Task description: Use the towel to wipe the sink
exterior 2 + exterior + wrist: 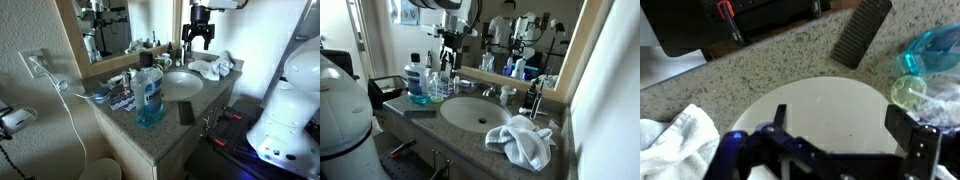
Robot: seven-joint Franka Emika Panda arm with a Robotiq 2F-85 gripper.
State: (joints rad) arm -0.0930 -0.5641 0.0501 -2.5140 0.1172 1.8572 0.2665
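Observation:
A crumpled white towel [520, 141] lies on the granite counter beside the oval white sink [470, 113]. Both show in the other exterior view, towel [214, 67] and sink [180, 84]. My gripper [198, 33] hangs high above the sink, open and empty; it also shows in an exterior view [447, 55]. In the wrist view the open fingers [840, 113] frame the sink basin [825, 95] below, and the towel [675, 145] lies at the lower left, apart from the fingers.
A blue mouthwash bottle [149, 95] and several small bottles [438, 85] crowd one end of the counter. A flat black object [862, 30] lies near the counter's front edge. The faucet [490, 93] and a wall mirror [520, 35] stand behind the sink.

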